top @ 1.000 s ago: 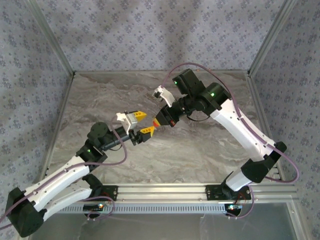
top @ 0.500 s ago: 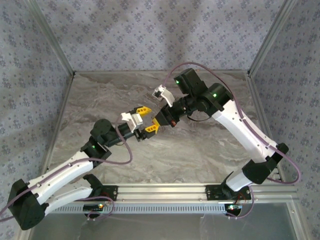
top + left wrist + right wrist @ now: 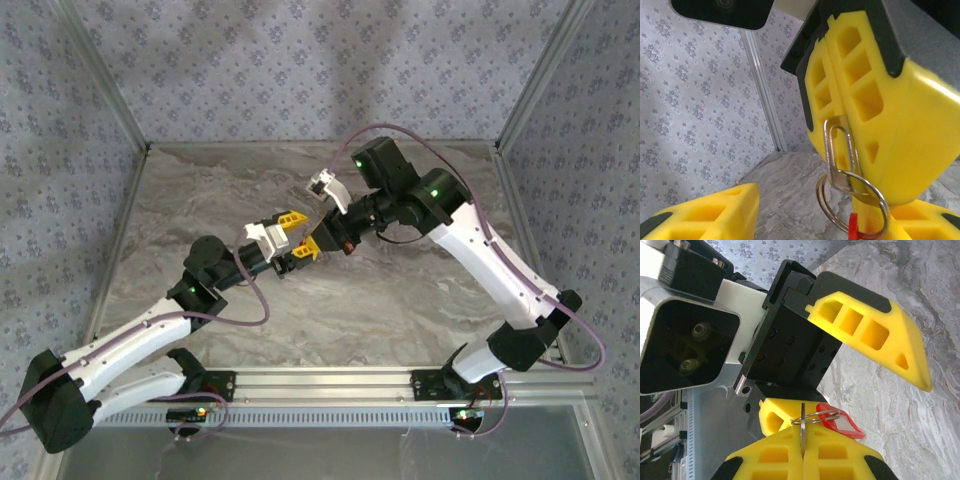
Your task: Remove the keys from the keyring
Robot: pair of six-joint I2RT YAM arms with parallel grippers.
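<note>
Left tool [image 3: 296,235]: released. Its yellow fingers [image 3: 875,340] stand well apart, one toward the upper right of the right wrist view, the other low and left of centre.
Right tool [image 3: 802,455]: clenched. Its yellow fingers are pressed flat together on the keyring's metal loop.
Keyring [image 3: 840,177]: held above the counter at centre frame in the top view, hanging from the tip of the right tool, in the gap between the left tool's fingers.
Metal loop [image 3: 828,145]: silvery and elongated. Its upper end is pinched in the seam between the right tool's fingers, and its lower end joins the split ring.
Split ring [image 3: 821,201]: silvery double wire at lower centre of the left wrist view, hanging just below the right tool's fingertips.
Red tag [image 3: 842,424]: plastic, attached to the split ring. It lies just to the right of the left tool's lower finger in the right wrist view. Whether they touch cannot be told.
Tool positions: the two tools meet tip to tip at centre frame in the top view, the left arm reaching in from lower left and the right arm from the right.
Counter [image 3: 400,300]: grey marbled surface.
Surround: patterned grey walls [image 3: 300,70] on three sides, with an aluminium rail [image 3: 330,380] along the lower edge of the top view.
</note>
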